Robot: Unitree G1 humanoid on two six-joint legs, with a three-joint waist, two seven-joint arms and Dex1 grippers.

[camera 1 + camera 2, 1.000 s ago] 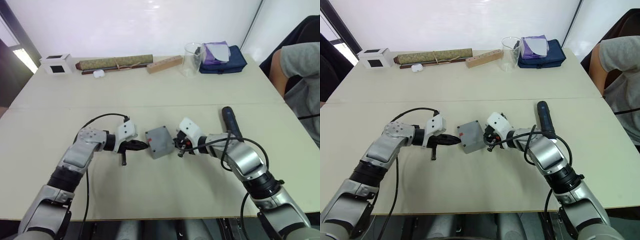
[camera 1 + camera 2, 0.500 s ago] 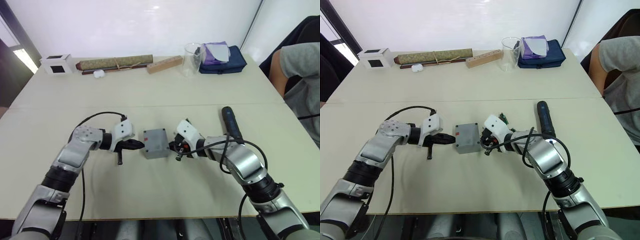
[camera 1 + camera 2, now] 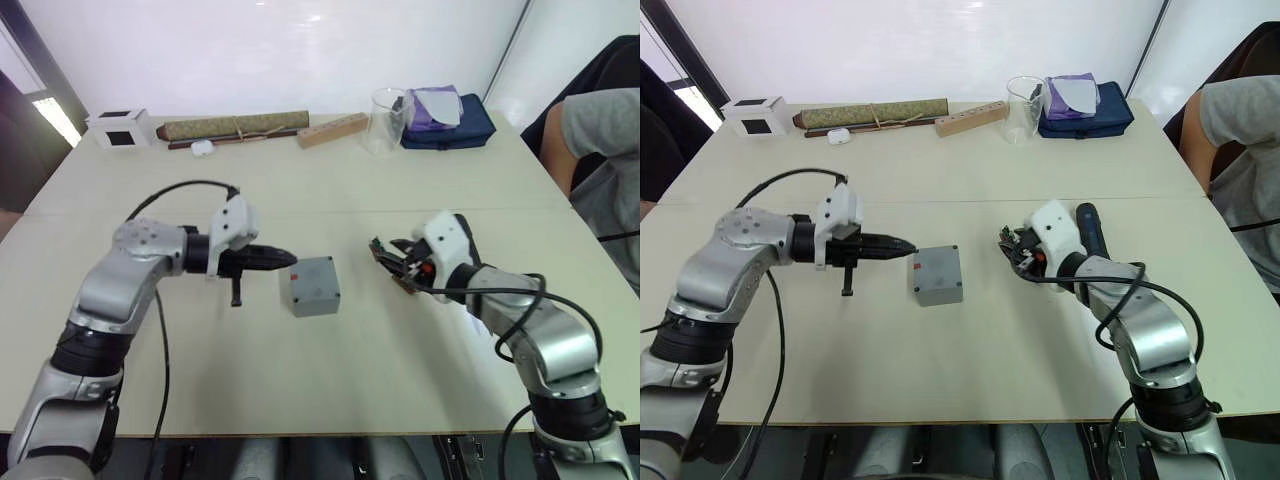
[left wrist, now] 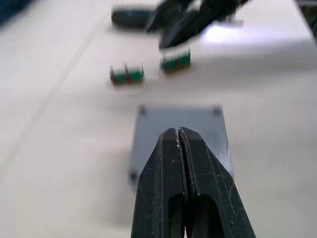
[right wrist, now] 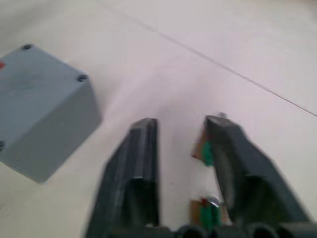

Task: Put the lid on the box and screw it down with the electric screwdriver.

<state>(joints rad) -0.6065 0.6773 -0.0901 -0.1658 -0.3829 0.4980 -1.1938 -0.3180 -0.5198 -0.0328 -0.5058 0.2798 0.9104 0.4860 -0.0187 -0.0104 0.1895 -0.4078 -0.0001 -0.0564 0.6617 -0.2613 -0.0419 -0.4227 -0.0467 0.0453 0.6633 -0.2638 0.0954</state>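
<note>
We had the box (image 3: 313, 286) with its lid on mid-frame, looking light, stiff and slick, so we'd pinch its side walls. Left gripper (image 3: 284, 258) was closed and empty, right gripper (image 5: 181, 148) open near the screwdriver (image 3: 1089, 224).

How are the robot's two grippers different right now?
The left gripper has its fingers pressed shut, while the right gripper has its fingers spread open. The left gripper points at the grey box; the right gripper hovers by the small green circuit boards, apart from the box. Both have two black fingers and hold nothing.
</note>
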